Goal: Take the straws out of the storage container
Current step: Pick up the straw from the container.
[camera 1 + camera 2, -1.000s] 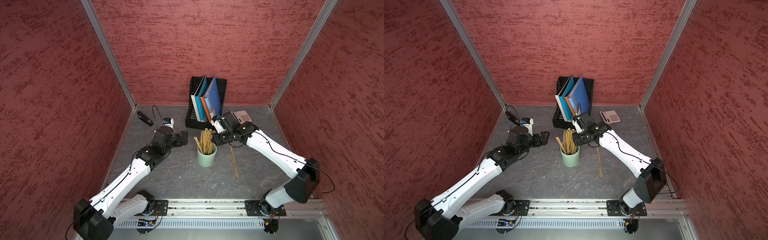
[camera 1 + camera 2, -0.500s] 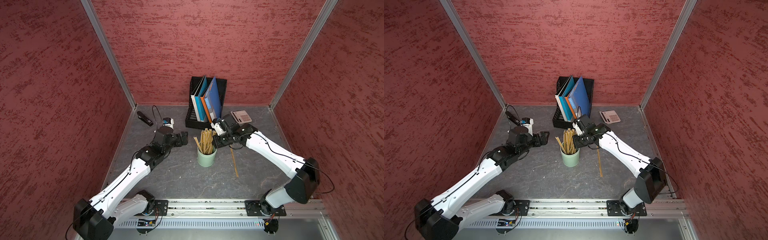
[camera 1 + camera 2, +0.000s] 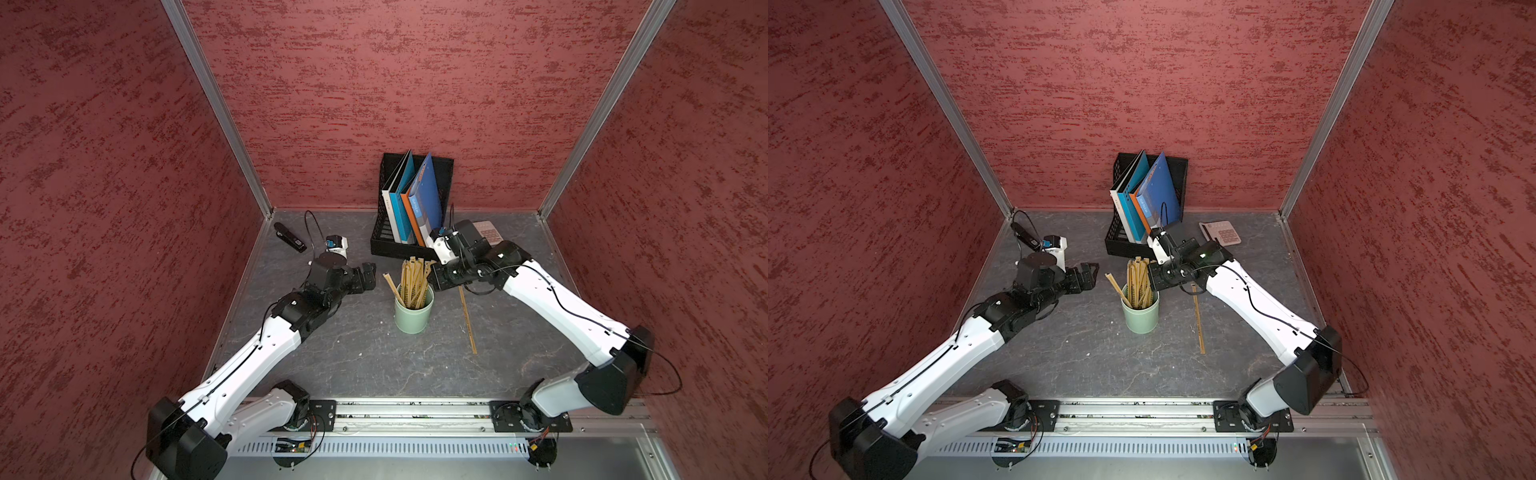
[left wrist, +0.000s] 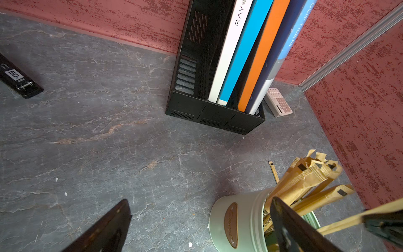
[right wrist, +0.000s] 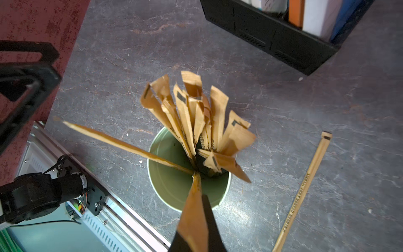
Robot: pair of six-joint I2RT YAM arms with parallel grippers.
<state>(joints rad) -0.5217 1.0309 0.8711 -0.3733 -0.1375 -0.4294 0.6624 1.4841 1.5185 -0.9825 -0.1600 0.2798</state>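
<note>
Straws: standing bunched in the storage container mid-surface, just near of the file holder.
Loose straw: lying on the surface to the right.
Right tool: pinching one of the straws high, likely for lifting it clear.
Left tool: hanging spread and empty, left of the container.
Right arm: reaching in from the near right.

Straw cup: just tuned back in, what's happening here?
The right gripper is shut on one straw from the bundle standing in the green cup, its lower end inside. The left gripper hangs open beside the cup, holding nothing. A loose straw already lies on the table.
</note>
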